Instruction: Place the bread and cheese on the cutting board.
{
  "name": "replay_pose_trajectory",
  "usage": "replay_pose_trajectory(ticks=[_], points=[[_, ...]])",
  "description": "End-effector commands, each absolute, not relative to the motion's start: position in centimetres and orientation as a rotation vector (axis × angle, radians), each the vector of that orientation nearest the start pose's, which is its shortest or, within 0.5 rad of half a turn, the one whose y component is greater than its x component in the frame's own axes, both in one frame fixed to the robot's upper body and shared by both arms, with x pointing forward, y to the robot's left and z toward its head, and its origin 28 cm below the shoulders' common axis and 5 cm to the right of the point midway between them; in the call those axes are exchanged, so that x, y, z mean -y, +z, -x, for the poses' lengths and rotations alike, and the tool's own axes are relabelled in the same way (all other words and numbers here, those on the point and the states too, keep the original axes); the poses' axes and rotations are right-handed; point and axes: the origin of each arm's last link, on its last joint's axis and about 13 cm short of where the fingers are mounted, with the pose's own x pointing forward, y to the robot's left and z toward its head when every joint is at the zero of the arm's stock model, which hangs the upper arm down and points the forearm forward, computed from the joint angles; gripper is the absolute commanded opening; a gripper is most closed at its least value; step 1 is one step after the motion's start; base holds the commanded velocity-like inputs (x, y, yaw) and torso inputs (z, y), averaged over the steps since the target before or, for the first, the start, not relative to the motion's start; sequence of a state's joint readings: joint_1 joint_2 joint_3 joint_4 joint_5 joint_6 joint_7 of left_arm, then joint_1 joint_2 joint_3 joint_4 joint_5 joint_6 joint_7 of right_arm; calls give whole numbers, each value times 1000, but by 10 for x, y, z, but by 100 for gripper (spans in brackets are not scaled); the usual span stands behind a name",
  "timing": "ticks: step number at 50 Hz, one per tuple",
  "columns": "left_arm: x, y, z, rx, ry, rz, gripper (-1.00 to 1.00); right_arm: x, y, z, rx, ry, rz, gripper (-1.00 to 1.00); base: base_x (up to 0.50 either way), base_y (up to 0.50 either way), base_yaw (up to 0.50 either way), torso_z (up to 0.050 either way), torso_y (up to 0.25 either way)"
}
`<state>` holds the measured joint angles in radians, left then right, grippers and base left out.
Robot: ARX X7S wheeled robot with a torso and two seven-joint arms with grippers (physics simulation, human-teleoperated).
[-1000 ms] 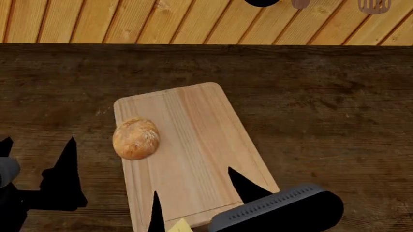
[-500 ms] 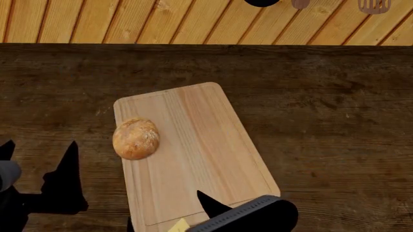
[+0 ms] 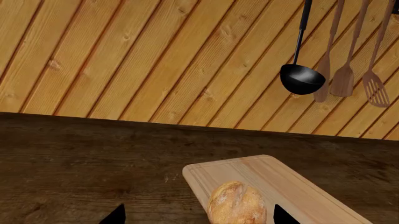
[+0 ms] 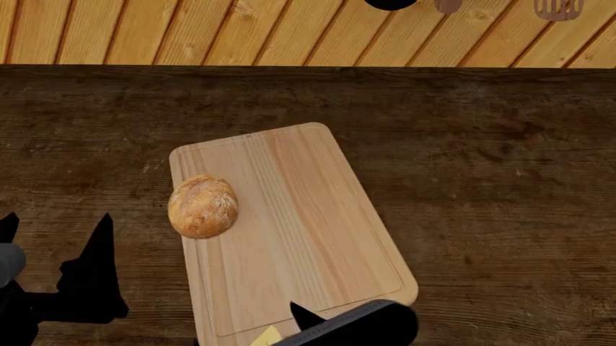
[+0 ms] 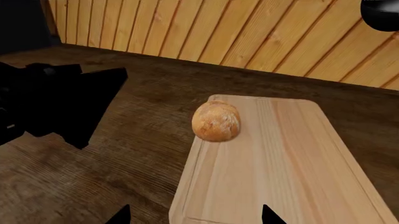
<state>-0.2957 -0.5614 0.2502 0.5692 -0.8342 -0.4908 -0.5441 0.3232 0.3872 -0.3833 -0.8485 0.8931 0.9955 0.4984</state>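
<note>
The cutting board point(image 4: 298, 223) lies slanted on the dark table. The bread point(image 4: 202, 207) rests on its left edge, partly over the rim; it also shows in the left wrist view point(image 3: 237, 204) and the right wrist view point(image 5: 216, 120). A corner of the cheese point(image 4: 267, 336) shows at the board's near edge, by the bottom of the head view. My right gripper point(image 4: 248, 326) is open around that spot and holds nothing; its wrist view point(image 5: 194, 215) shows the board point(image 5: 281, 163). My left gripper point(image 4: 56, 220) is open and empty, left of the board point(image 3: 196, 217).
The dark wooden table point(image 4: 481, 180) runs back to a plank wall. A black ladle point(image 3: 302, 78) and three wooden utensils point(image 3: 341, 84) hang on that wall, far from the board. My left gripper shows dark in the right wrist view point(image 5: 62, 102).
My right gripper has drawn back and to the left, toward the bottom edge of the head view. The left gripper, bread and cheese have hardly moved.
</note>
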Motion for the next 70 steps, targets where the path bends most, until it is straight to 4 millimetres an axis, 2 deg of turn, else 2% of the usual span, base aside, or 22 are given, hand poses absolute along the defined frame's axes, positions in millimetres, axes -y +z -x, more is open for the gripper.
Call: replay_pose_trajectory(ticks=[1, 27, 70], points=[[-225, 152, -219, 59, -93, 117, 100, 54, 144, -170, -174, 517, 35, 100, 0, 0, 0, 0, 0], [-224, 151, -219, 53, -96, 118, 100, 53, 126, -179, -224, 510, 29, 100, 0, 0, 0, 0, 0], [-225, 150, -218, 54, -95, 120, 100, 51, 107, -192, -283, 507, 21, 100, 0, 0, 0, 0, 0]])
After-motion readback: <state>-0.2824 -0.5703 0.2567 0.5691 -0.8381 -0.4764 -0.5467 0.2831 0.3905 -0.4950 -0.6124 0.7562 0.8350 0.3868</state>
